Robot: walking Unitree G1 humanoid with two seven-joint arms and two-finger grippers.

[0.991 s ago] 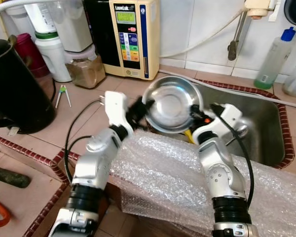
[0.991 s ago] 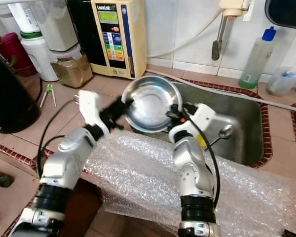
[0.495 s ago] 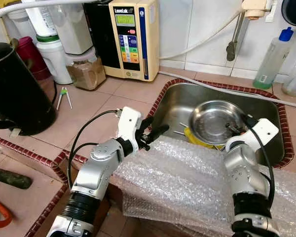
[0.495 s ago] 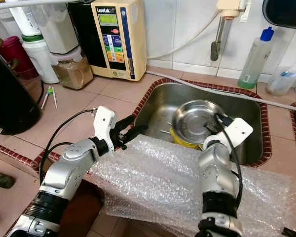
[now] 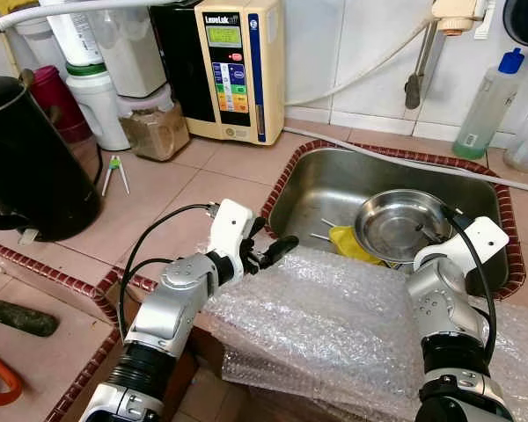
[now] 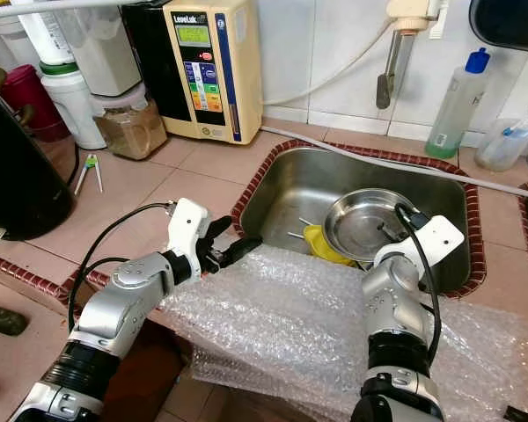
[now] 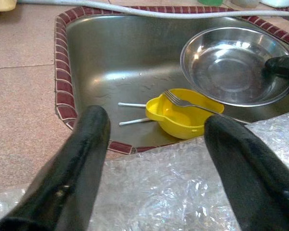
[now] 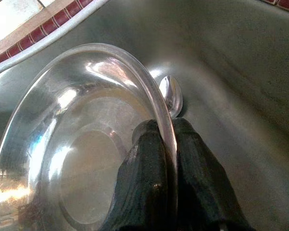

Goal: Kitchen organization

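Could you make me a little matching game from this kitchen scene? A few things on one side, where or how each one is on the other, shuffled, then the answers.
Things:
1. steel bowl
2. yellow dish
3. left gripper
4. black kettle

States:
A. open, over the bubble wrap at the sink edge
B. standing on the counter at the robot's far left
C. pinched at its rim by the right gripper
D. in the sink with a fork resting on it

Pairs: 1-C, 2-D, 3-A, 4-B
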